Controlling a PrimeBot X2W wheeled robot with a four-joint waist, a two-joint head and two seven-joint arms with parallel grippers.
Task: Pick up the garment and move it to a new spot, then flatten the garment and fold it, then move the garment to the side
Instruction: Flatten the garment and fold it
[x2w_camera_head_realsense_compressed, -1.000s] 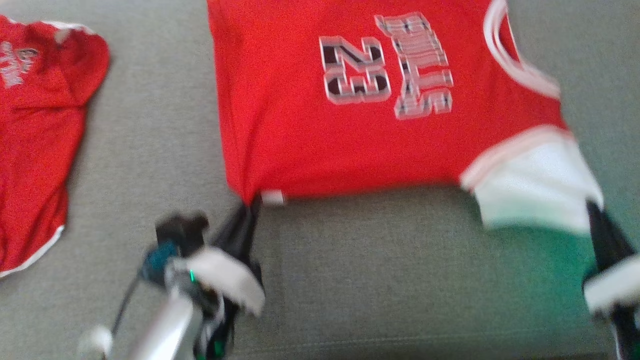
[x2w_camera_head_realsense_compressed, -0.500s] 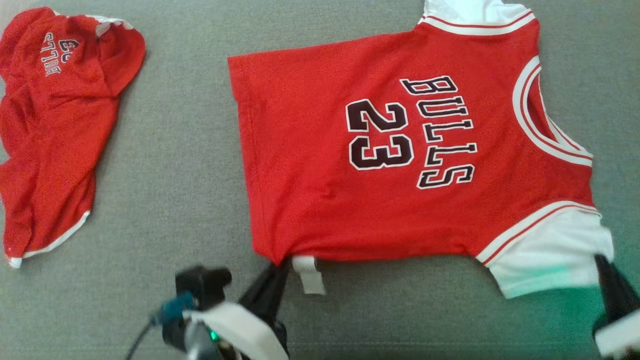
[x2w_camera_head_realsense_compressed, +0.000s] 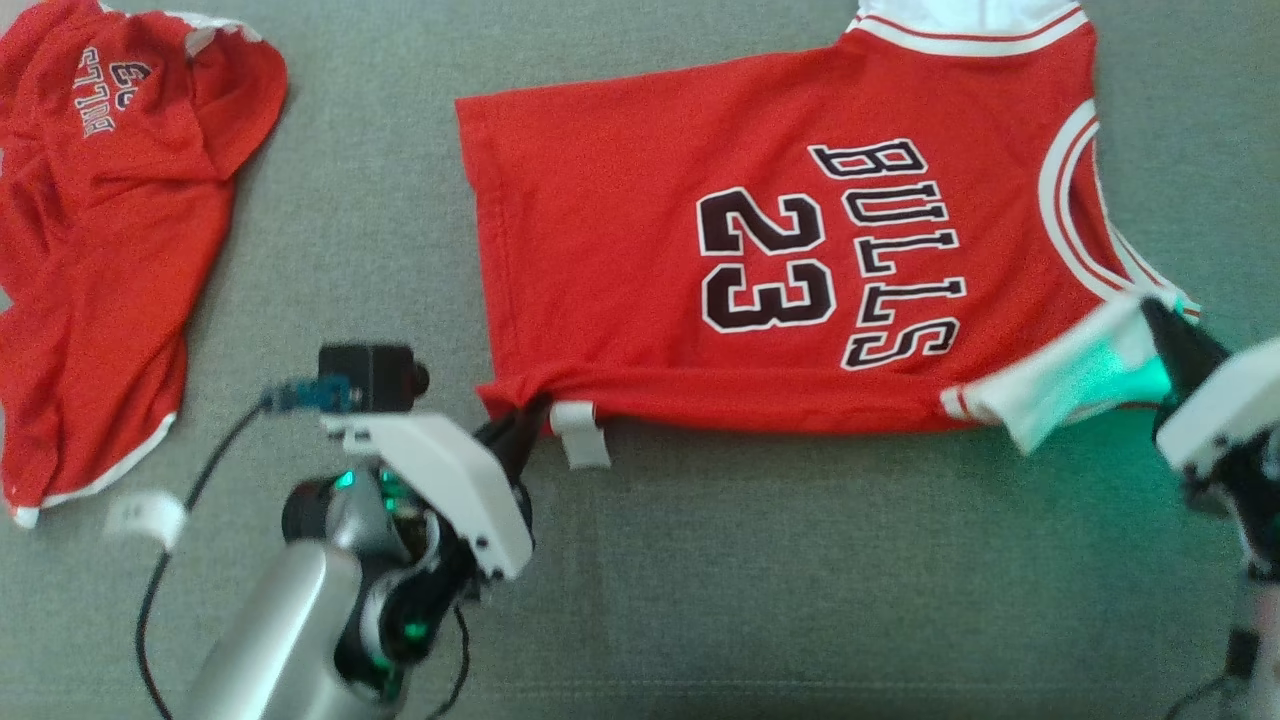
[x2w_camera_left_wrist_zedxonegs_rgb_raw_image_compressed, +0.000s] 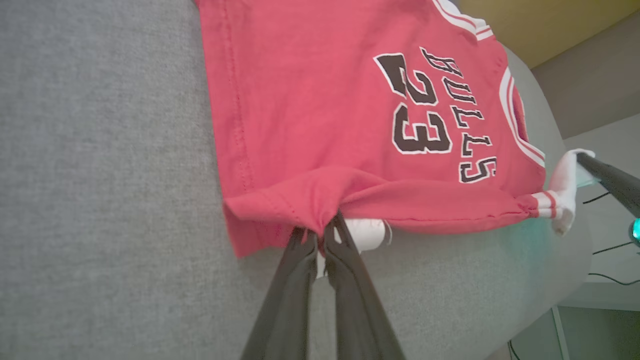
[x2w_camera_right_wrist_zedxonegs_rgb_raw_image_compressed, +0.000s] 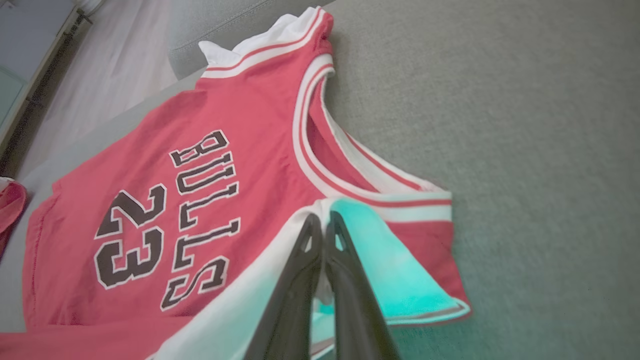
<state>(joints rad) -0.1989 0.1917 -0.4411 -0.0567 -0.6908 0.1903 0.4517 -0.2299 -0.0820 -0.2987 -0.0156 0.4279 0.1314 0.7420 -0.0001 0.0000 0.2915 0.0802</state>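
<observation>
The garment (x2w_camera_head_realsense_compressed: 640, 250) is a red jersey printed BULLS 23, with white trim and white sleeves, spread on the grey cushion. My left gripper (x2w_camera_head_realsense_compressed: 528, 412) is shut on its near hem corner, where the red cloth bunches (x2w_camera_left_wrist_zedxonegs_rgb_raw_image_compressed: 320, 220) around the fingertips beside a white tag (x2w_camera_head_realsense_compressed: 580, 435). My right gripper (x2w_camera_head_realsense_compressed: 1160, 320) is shut on the near white sleeve (x2w_camera_head_realsense_compressed: 1070, 385), lifted and folded inward over the jersey's edge. In the right wrist view the fingers (x2w_camera_right_wrist_zedxonegs_rgb_raw_image_compressed: 320, 235) pinch that sleeve (x2w_camera_right_wrist_zedxonegs_rgb_raw_image_compressed: 380, 255) just below the neckline. The near side edge is rolled over the body.
A second red jersey (x2w_camera_head_realsense_compressed: 100, 250) lies crumpled at the far left of the cushion (x2w_camera_head_realsense_compressed: 800, 580). A black cable (x2w_camera_head_realsense_compressed: 165, 560) trails from my left wrist. In the left wrist view the cushion's far edge (x2w_camera_left_wrist_zedxonegs_rgb_raw_image_compressed: 565, 250) drops off to a floor with cables.
The head camera has shifted. Both grippers have carried the jersey's near edge away from me, so the edge and the white sleeve now fold over the body.
</observation>
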